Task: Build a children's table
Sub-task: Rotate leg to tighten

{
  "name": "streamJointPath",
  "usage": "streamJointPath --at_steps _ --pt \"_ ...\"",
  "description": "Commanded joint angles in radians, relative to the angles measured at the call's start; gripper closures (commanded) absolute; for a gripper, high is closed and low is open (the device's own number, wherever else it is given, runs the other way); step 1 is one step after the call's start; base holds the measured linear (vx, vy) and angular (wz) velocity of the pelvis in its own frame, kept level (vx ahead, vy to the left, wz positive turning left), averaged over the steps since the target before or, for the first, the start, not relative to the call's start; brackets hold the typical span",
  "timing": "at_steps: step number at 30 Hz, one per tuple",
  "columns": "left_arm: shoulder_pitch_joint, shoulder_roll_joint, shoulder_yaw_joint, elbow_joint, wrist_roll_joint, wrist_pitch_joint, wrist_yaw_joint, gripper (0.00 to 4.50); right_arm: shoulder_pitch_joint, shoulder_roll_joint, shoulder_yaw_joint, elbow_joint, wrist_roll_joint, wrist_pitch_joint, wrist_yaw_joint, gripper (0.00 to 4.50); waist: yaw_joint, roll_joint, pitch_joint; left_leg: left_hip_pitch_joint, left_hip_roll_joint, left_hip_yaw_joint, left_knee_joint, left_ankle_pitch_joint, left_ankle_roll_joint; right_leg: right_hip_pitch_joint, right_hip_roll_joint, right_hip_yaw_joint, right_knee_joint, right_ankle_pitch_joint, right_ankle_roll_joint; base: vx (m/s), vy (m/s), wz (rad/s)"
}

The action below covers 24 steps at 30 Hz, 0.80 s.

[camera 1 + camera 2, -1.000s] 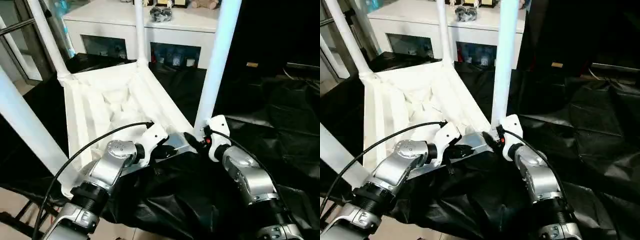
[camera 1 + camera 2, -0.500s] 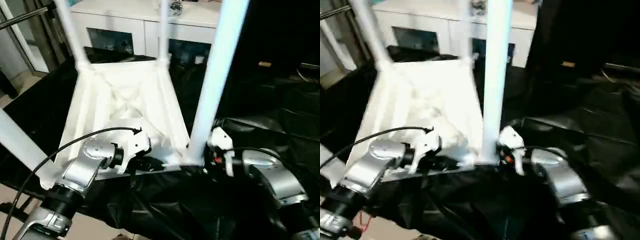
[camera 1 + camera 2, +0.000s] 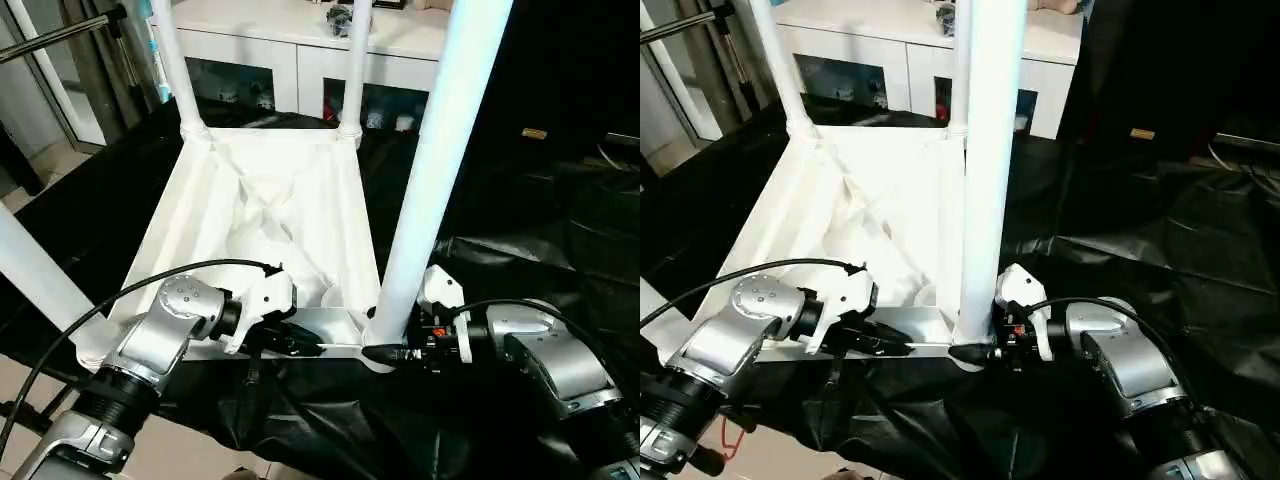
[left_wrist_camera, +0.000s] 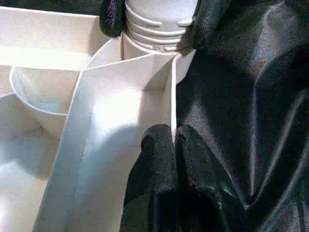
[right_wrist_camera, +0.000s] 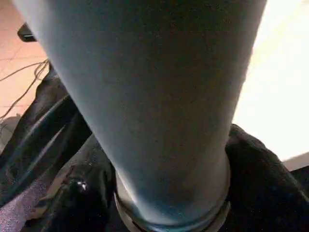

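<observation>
- Your tabletop (image 3: 270, 215) lies upside down on the black sheet (image 3: 520, 250), ribbed underside facing up, with the white cabinet (image 3: 300, 45) just behind its far edge.
- All four corner sockets are filled: a leg stands upright in each one. The two far legs (image 3: 175, 70) rise beside the cabinet front, one near leg (image 3: 435, 170) stands tall by your right arm, and the other near leg (image 3: 35, 270) leans out at the left edge of the head view.
- The ribbed cells of the underside hold nothing you can make out; they read as bare white plastic.
- Your left gripper (image 4: 169, 140) is pinched shut on the thin near wall of the tabletop, one finger on each side of it, close to the near right socket.
- Your right gripper (image 3: 385, 352) sits at the base of the near right leg; in the left wrist view its black fingers (image 4: 112, 17) press against both sides of the ribbed collar there, so it is clamped around that leg.
- Behind the cabinet's glass doors you can see small items, too small to identify.
</observation>
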<state>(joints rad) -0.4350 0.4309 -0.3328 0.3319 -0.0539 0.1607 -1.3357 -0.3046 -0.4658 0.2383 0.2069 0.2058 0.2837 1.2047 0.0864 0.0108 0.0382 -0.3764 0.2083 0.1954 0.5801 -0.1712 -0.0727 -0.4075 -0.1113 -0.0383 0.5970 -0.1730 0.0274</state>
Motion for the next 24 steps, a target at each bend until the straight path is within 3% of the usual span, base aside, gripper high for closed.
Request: streamJointPath --at_steps 1,3,5,7,9,14,15,17,18,19,21,23,24 --pt "-0.008 -0.024 -0.018 -0.001 -0.009 -0.005 0.029 4.50 0.017 0.022 0.026 -0.027 0.029 0.019 0.012 1.72 -0.003 -0.011 -0.060 0.015 0.015 -0.001 -0.065 -0.229 0.042 0.041 -0.015 0.020 -0.058 -0.181 -0.227 0.000 0.000 0.00" --pt "-0.011 -0.038 -0.014 0.005 0.003 0.001 0.063 4.50 0.025 0.033 0.019 -0.028 0.034 0.025 -0.006 1.75 0.000 -0.011 -0.059 0.018 0.017 0.001 -0.065 -0.239 0.043 0.038 -0.015 0.021 -0.060 -0.187 -0.231 0.000 0.000 0.00" --pt "-0.031 -0.100 0.005 0.031 0.033 0.033 0.190 4.50 0.034 0.093 0.002 0.009 -0.008 0.012 -0.139 1.77 -0.002 -0.008 -0.052 0.021 0.017 0.002 -0.070 -0.284 0.030 0.032 -0.014 0.022 -0.069 -0.241 -0.226 0.000 0.000 0.00" --pt "-0.040 -0.135 0.012 0.036 0.046 0.054 0.251 4.50 0.029 0.137 -0.013 0.048 -0.050 -0.009 -0.249 1.78 -0.007 -0.012 -0.048 0.022 0.013 -0.004 -0.076 -0.343 0.001 0.035 -0.019 0.020 -0.080 -0.368 -0.190 0.000 0.000 0.00" --pt "-0.042 -0.149 0.013 0.037 0.049 0.064 0.272 4.50 0.026 0.154 -0.020 0.062 -0.059 -0.005 -0.288 1.78 -0.013 -0.014 -0.046 0.023 0.009 -0.012 -0.079 -0.385 -0.020 0.032 -0.021 0.017 -0.093 -0.489 -0.132 0.000 0.000 0.00" --pt "-0.068 -0.294 -0.004 0.052 0.078 0.131 0.426 4.50 -0.028 0.332 -0.046 0.193 -0.133 0.041 -0.607 1.78 -0.043 -0.014 -0.040 0.025 0.003 -0.020 -0.080 -0.444 -0.040 0.018 -0.019 0.006 -0.113 -0.618 -0.083 0.000 0.000 0.00" --pt "-0.069 -0.297 -0.005 0.053 0.079 0.132 0.428 4.50 -0.029 0.334 -0.046 0.194 -0.136 0.043 -0.612 1.78 -0.047 -0.015 -0.042 0.024 0.001 -0.025 -0.080 -0.456 -0.041 0.022 -0.020 0.001 -0.118 -0.645 -0.066 0.000 0.000 0.00" --pt "-0.074 -0.332 -0.022 0.070 0.100 0.129 0.459 4.50 -0.049 0.378 -0.022 0.221 -0.190 0.032 -0.689 1.78 -0.052 -0.010 -0.041 0.030 0.000 -0.029 -0.083 -0.478 -0.039 0.019 -0.018 -0.004 -0.127 -0.645 -0.059 0.000 0.000 0.00" --pt "-0.074 -0.337 -0.029 0.071 0.103 0.127 0.460 4.50 -0.052 0.380 -0.004 0.225 -0.210 0.015 -0.698 1.78 -0.054 0.002 -0.040 0.035 -0.001 -0.033 -0.084 -0.510 -0.038 0.017 -0.018 -0.009 -0.134 -0.650 -0.058 0.000 0.000 0.00" --pt "-0.074 -0.339 -0.033 0.069 0.103 0.127 0.458 4.50 -0.053 0.380 0.004 0.226 -0.216 0.005 -0.696 1.43 -0.057 -0.002 -0.040 0.035 -0.001 -0.033 -0.084 -0.526 -0.037 0.016 -0.016 -0.011 -0.138 -0.652 -0.055 0.000 0.000 0.00" --pt "-0.069 -0.334 -0.035 0.057 0.097 0.129 0.442 4.50 -0.050 0.374 -0.006 0.205 -0.193 0.014 -0.665 1.22 -0.064 0.001 -0.039 0.036 -0.002 -0.040 -0.087 -0.560 -0.028 0.021 -0.015 -0.021 -0.142 -0.647 -0.052 0.000 0.000 0.00" --pt "-0.063 -0.319 -0.033 0.043 0.092 0.126 0.414 4.50 -0.049 0.357 -0.008 0.184 -0.184 0.007 -0.625 1.06 -0.066 0.008 -0.041 0.028 0.005 -0.045 -0.098 -0.566 -0.027 0.034 -0.018 -0.022 -0.135 -0.585 -0.071 0.000 0.000 0.00" --pt "-0.061 -0.314 -0.033 0.038 0.090 0.125 0.403 4.50 -0.049 0.348 -0.004 0.180 -0.188 -0.005 -0.610 1.03 -0.066 0.008 -0.041 0.031 0.007 -0.044 -0.099 -0.575 -0.028 0.033 -0.019 -0.021 -0.134 -0.556 -0.084 0.000 0.000 0.00"
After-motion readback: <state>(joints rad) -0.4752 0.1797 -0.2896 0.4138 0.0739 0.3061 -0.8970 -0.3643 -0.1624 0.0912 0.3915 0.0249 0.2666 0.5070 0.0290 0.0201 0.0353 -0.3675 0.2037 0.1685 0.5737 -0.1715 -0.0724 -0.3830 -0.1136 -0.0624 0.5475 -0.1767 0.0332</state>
